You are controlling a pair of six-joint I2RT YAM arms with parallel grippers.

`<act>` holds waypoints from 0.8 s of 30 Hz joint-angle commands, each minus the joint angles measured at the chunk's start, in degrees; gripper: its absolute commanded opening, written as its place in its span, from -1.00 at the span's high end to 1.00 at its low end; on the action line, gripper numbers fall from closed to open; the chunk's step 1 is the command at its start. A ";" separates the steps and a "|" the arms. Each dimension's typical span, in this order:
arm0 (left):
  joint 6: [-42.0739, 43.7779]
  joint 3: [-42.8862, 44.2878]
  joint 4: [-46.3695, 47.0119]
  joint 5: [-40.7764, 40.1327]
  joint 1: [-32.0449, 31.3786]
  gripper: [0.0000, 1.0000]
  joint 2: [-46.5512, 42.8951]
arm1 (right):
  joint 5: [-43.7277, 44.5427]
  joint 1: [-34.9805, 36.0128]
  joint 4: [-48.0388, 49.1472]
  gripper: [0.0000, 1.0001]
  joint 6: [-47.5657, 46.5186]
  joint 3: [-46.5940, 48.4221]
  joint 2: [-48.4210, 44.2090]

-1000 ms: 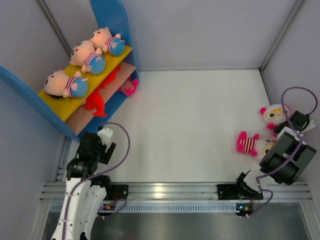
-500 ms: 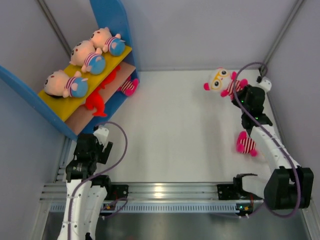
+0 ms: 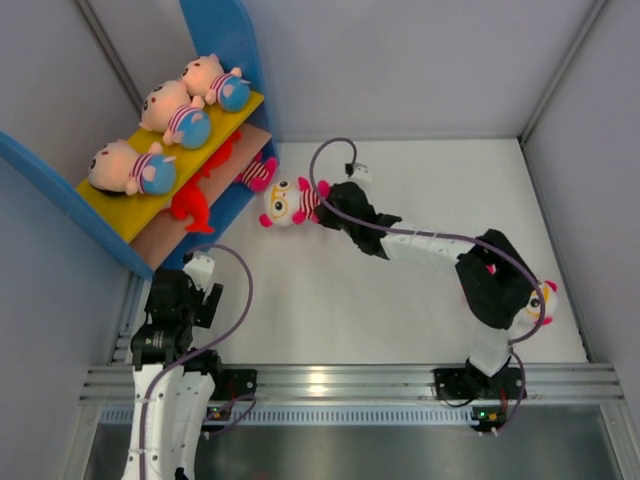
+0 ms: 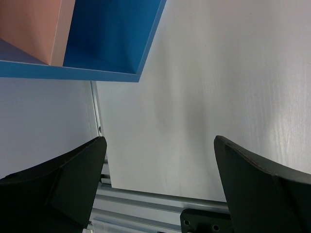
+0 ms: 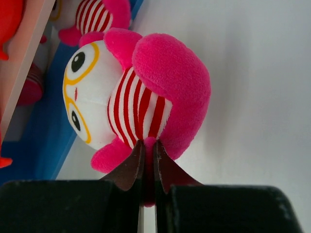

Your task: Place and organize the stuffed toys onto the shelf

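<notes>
The shelf [image 3: 225, 40] stands on the bench [image 3: 400, 330]. Three dolls [image 3: 172, 108] lie in a row along the shelf's upper board [image 3: 115, 212], one at each end and one between. Below them, on the shelf's middle board [image 3: 152, 243], lie the creatures [image 3: 190, 207] towards the near end and, on the bottom board, a first owl [image 3: 258, 172] at the far end. A second owl [image 3: 283, 203] is just right of the shelf, beside the first owl, with the right fingers [image 5: 132, 167] on its side away from the shelf. A third owl [image 3: 541, 300] lies well right of the shelf, partly behind the right arm [image 3: 440, 245]. The left fingers [image 4: 80, 167] are just before the shelf's near end.
</notes>
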 commanded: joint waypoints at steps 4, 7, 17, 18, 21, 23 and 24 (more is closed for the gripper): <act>-0.41 -0.30 3.06 -0.69 0.42 -0.97 -0.63 | 0.78 7.11 3.63 1.00 11.97 15.56 13.60; -0.41 -0.30 3.06 -0.51 0.51 -0.97 -0.63 | 0.87 11.58 4.07 1.00 14.79 22.85 20.98; -0.32 -0.48 3.06 -0.43 -0.55 -0.96 -0.28 | 1.57 14.24 7.33 1.00 23.41 54.04 49.43; -0.24 -0.48 3.15 -0.34 -0.63 -0.97 -0.20 | 1.92 14.33 7.32 1.00 23.58 59.38 51.30; -0.23 -0.39 3.15 -0.34 -0.72 -0.96 -0.19 | 4.11 14.68 9.08 0.95 26.39 66.95 57.53; -0.32 -0.47 3.23 -0.51 -0.63 -0.97 -0.37 | 6.47 14.85 8.56 0.92 28.93 70.05 60.97; -0.24 -0.48 3.23 -0.51 -0.72 -0.97 -0.02 | 7.71 14.85 9.34 0.91 28.77 72.33 61.86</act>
